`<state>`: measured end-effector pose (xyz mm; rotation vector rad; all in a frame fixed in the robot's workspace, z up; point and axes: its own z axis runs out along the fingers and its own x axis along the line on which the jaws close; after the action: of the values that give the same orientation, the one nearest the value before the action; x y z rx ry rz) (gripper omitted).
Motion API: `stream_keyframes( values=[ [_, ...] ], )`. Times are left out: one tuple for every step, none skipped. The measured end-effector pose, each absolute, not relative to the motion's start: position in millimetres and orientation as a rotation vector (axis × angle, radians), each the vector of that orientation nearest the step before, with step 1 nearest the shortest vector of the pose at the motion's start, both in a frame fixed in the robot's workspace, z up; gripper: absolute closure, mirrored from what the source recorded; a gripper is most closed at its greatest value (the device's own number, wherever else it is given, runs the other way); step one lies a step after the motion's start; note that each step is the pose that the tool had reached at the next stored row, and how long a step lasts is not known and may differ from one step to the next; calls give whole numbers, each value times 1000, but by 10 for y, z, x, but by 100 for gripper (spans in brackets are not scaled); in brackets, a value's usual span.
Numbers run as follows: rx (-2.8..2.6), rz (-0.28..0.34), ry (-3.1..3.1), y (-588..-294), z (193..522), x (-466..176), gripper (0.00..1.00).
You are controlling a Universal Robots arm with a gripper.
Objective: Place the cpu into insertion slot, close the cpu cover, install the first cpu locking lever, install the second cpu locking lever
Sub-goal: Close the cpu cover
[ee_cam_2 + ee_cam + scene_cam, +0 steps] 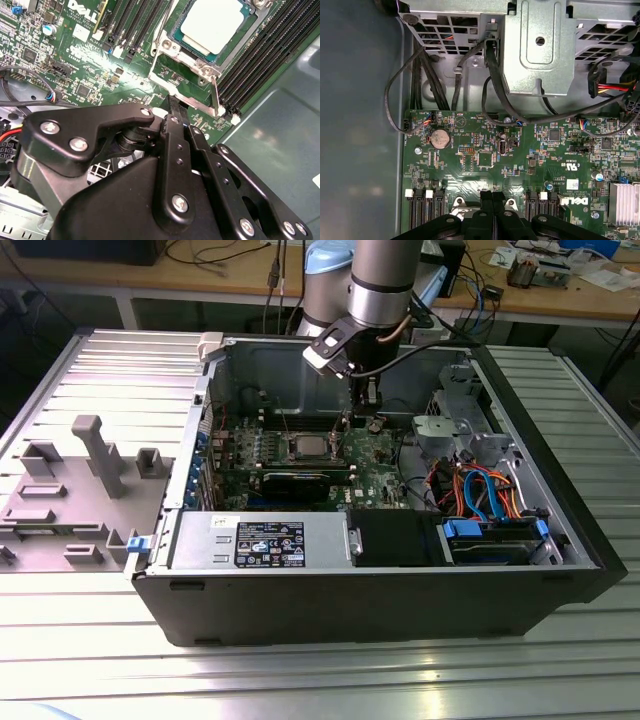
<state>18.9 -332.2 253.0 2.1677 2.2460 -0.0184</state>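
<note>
squarely in its socket sits the cpu [215, 25], silver top up, near the middle of the green motherboard [90, 65]; in the exterior view the cpu [305, 447] lies flat inside the open computer case [400, 590]. round its edges runs the silvery cpu cover [192, 62], though whether that frame is pressed fully down cannot be told. from one corner of the frame a thin locking lever [215, 95] stands up at a tilt, free of any catch, just beside the black memory slots [265, 55].

near that lever, in the second wrist view, the gripper [180, 117] hovers above the board. its two black fingers [486, 200] are pressed together with nothing between them, and they touch neither chip, frame nor rod. in the first wrist view the gripper [492, 195] hangs over the motherboard [480, 160], with a round coin battery [439, 138] and black cables [492, 95] further along. in the exterior view the gripper [368, 390] reaches down into the case, which rests on a ribbed metal table [300, 680].
</note>
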Motion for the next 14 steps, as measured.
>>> stream_keyframes(
  values=[
    [2168,-18,2246,-3322,2530,185,89],
    [2168,-18,2246,-3322,2530,173,89],
    [2168,-18,2246,-3322,2530,161,89],
    [2168,-18,2246,-3322,2530,150,89],
    [2168,-18,2246,-3322,2530,141,89],
    [2168,-18,2246,-3322,2530,133,89],
    [2168,-18,2246,-3322,2529,127,89],
    [2168,-18,2246,-3322,2530,123,89],
    [2167,-18,2247,-3322,2530,123,89],
    [2167,-18,2247,-3322,2529,121,89],
    [2167,-18,2247,-3322,2529,113,89],
    [2165,-18,2249,-3324,2529,108,89],
    [2165,-18,2249,-3324,2529,108,89],
    [2165,-18,2249,-3324,2529,106,89]
  ],
)
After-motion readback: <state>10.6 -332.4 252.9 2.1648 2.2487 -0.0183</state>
